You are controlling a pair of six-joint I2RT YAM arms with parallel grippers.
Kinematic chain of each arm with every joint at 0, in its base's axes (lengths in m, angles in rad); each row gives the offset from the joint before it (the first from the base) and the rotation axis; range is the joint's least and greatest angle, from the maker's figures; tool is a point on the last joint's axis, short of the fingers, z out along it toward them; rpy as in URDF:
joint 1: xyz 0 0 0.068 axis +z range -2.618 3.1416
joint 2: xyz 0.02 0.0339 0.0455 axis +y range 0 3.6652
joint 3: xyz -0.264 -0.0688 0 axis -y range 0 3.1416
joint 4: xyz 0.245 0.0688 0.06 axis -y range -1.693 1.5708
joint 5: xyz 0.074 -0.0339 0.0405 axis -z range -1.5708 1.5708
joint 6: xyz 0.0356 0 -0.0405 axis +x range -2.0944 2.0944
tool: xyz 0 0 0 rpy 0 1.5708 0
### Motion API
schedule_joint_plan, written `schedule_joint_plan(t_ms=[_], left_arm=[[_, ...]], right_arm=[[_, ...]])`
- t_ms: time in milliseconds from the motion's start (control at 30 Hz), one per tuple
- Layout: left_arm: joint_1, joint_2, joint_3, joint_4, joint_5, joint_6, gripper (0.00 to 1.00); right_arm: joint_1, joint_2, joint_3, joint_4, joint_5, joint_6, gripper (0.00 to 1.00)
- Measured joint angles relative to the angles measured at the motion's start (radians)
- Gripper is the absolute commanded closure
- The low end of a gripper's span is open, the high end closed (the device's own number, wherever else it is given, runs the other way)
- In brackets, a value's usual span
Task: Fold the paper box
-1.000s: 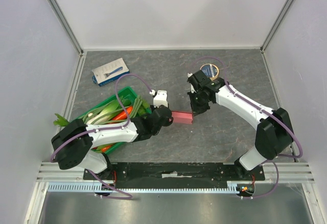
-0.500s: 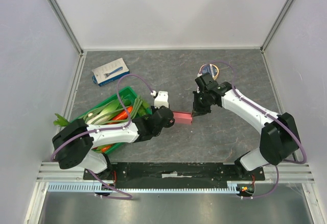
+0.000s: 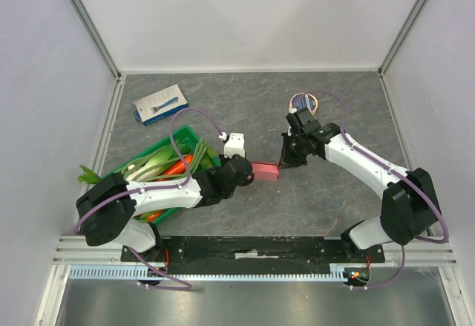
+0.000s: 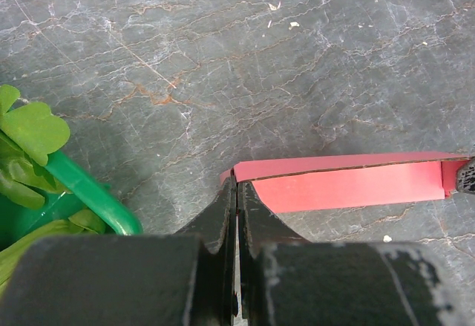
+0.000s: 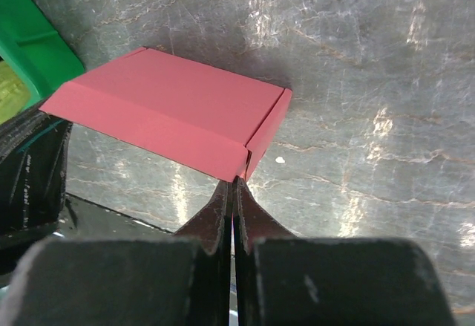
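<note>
Pink paper box [image 3: 265,170], arms reaching inward, left gripper [image 4: 237,186] and right gripper [image 5: 236,183] closed against its ends

Nothing here can actually be read. The blue-and-white flat package [image 3: 159,104] carries some printing, but it is too small to make out. The paper box [image 5: 167,111] shows only plain pink card on the faces in view.

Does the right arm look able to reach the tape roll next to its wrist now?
Probably yes: the tape roll lies right beside the right arm's wrist, nothing between them. Its shut jaws, now at the pink box, would have to open first.
</note>
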Motion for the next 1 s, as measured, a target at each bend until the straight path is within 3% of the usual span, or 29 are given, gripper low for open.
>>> schedule_joint_plan(t_ms=[300,667,1000], left_arm=[[-0.007,0.004,0.001,0.008,0.002,0.000,0.98],[-0.010,0.006,0.002,0.009,0.003,0.000,0.98],[-0.011,0.013,0.005,0.012,-0.004,-0.002,0.98]], right_arm=[[0.018,0.008,0.027,-0.034,0.059,-0.158,1.00],[0.104,0.002,0.028,-0.030,0.198,-0.216,1.00],[0.248,-0.112,-0.137,0.145,0.443,-0.189,1.00]])
